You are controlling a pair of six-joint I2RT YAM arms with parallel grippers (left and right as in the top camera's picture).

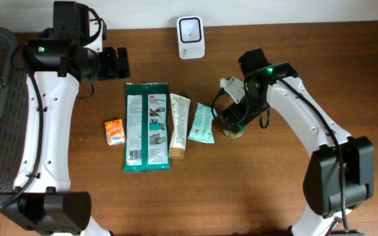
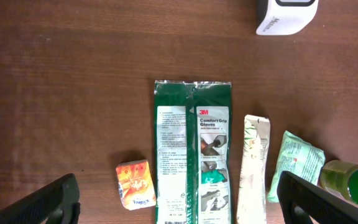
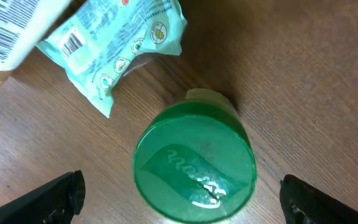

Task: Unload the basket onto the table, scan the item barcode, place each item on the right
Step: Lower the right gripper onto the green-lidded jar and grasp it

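**Right gripper open over the green-capped bottle**

The right gripper (image 3: 182, 200) hung directly above the green-capped bottle (image 3: 194, 165). Its jaws were spread wide, the fingers stood clear on either side, and nothing was held. The bottle stood upright on the table (image 1: 254, 190), just beside a teal packet (image 3: 114, 46). Leftward in the row lay a tube (image 1: 178, 126), a green glove pack (image 1: 147, 126) and a small orange packet (image 1: 114, 132). The left gripper (image 2: 179, 202), equally wide and empty, hung just behind the glove pack. The white scanner (image 1: 191, 37) stood at the table's back edge, well apart from the bottle.
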